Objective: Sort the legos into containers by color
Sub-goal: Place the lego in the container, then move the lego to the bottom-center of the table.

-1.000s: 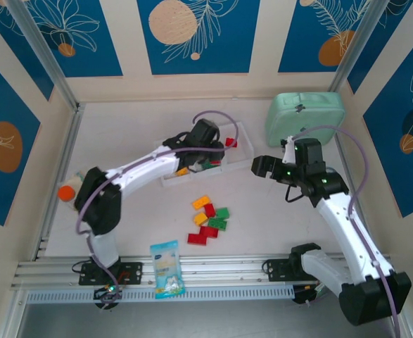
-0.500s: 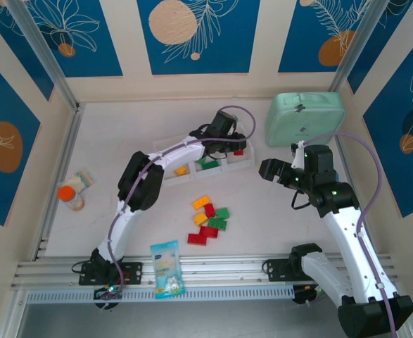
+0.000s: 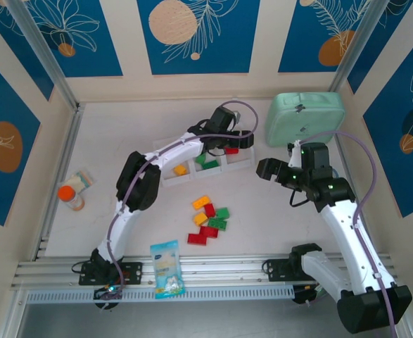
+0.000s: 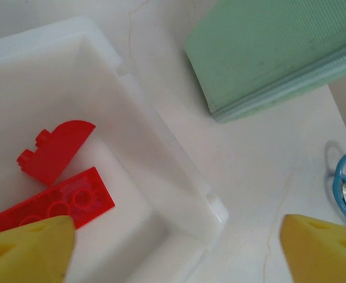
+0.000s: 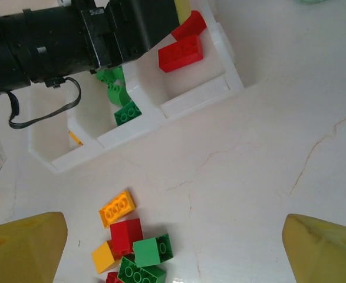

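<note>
The left claw (image 4: 175,247) is held above the right-hand compartment of the tray (image 4: 161,168), jaws spread wide and nothing gripped. Two red legos (image 4: 53,207) are seen lying on that compartment's floor. The right claw (image 3: 266,169) is likewise spread wide and empty, held over the bare tabletop (image 3: 276,211) just right of the tray. The unsorted legos (image 3: 209,215) are clustered on the tabletop nearward of the tray and apart from it: nearward from the left claw, nearward and leftward from the right claw. Neither claw is clearly the closer, but the pile is framed in the right wrist view, so the right arm is judged well placed for the reach. The farthest brick of the pile, a yellow-orange one (image 3: 202,202), is laid studs up, its long axis slanting from near-left to far-right, so the jaws would best be closed across its narrow width
</note>
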